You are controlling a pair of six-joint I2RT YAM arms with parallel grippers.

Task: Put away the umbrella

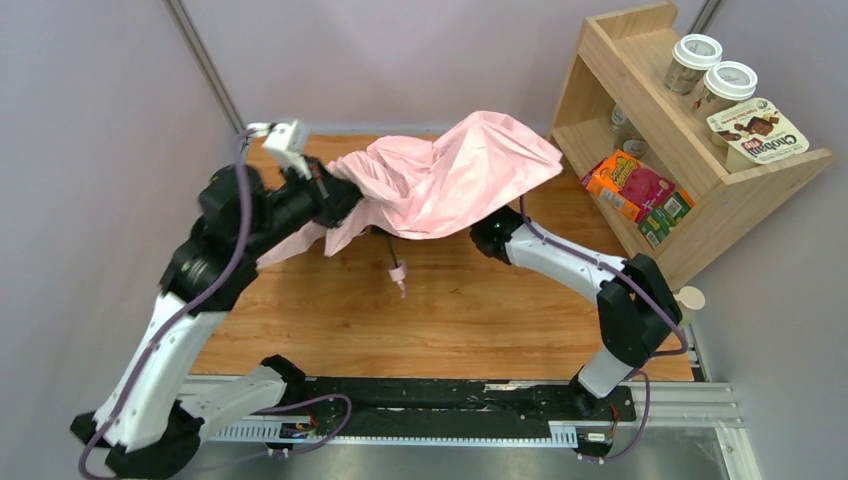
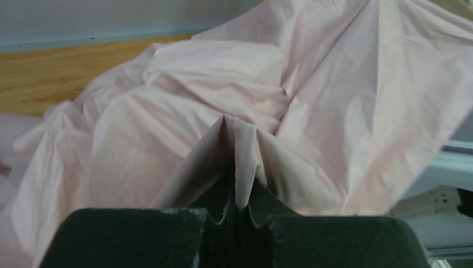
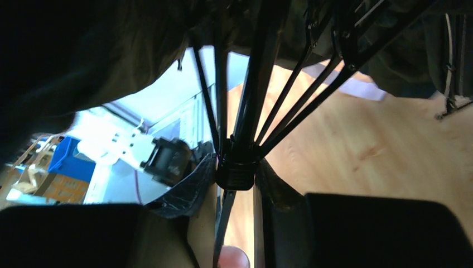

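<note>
1. The umbrella (image 1: 450, 180) lies half-open and rumpled over the middle of the bench (image 1: 450, 320), slung between the two arms, its canopy raised off the wood.
2. The left claw (image 2: 237, 212) is clenched on the canopy's left edge. A narrow upright fold of the cloth is pinched between its dark fingers (image 2: 134, 237).
3. The right claw (image 3: 234, 177) is underneath the canopy, hidden from the top camera. Its own camera shows its pads (image 3: 187, 190) pressed on either side of the black collar (image 3: 237, 167) where the ribs meet the shaft, so it is grasping the umbrella there.
4. The cloth is thin, pale pink and matte, with sharp creases and straight seams between panels.
5. The ribs (image 3: 295, 106) are slim black rods fanning upward from the collar. They overlap, so I cannot count them exactly.
6. A small pink strap end (image 1: 399, 273) hangs below the canopy's near edge, down over the bench.
7. The bench top is orange-brown wood with visible grain.
8. Count: one umbrella, two arms, two claws.
9. At the right stands one slanted, pale wooden shelf (image 1: 700, 200). Its top tier holds two white-lidded jars (image 1: 693, 55) and one Chobani carton (image 1: 757, 135). An orange packet (image 1: 625, 180) lies on the lower tier.
</note>
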